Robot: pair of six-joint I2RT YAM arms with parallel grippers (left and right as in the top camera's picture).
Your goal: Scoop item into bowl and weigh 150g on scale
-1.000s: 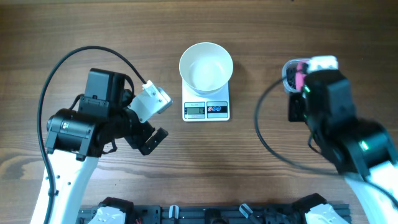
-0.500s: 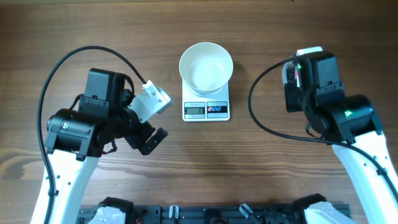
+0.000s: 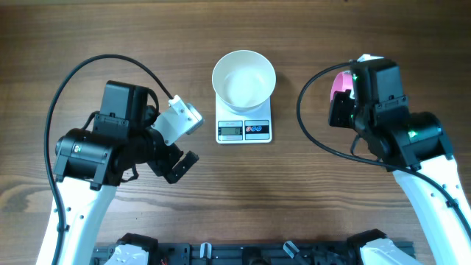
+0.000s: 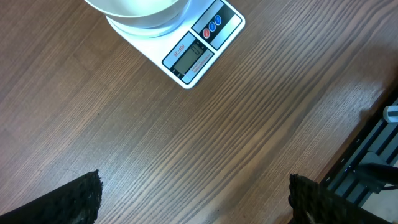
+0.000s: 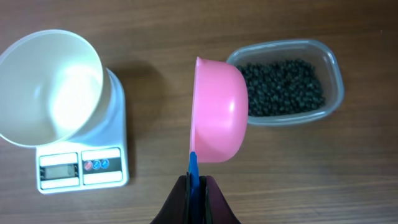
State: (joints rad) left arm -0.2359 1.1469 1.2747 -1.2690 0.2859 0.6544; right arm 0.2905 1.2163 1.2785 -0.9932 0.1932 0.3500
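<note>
Bowl (image 3: 243, 77) on scale (image 3: 243, 130); beads (image 5: 283, 87) in tub (image 5: 337, 81)

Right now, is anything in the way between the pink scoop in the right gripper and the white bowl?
Nothing visible. Only bare table lies between the pink scoop in the right gripper and the bowl on the scale; the tub of beads sits on the scoop's other side.

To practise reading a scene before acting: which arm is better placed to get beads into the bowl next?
Right. Its jaws hold the pink scoop by its handle, between the tub of beads and the empty bowl. The left jaws stand open over the table, holding nothing.
</note>
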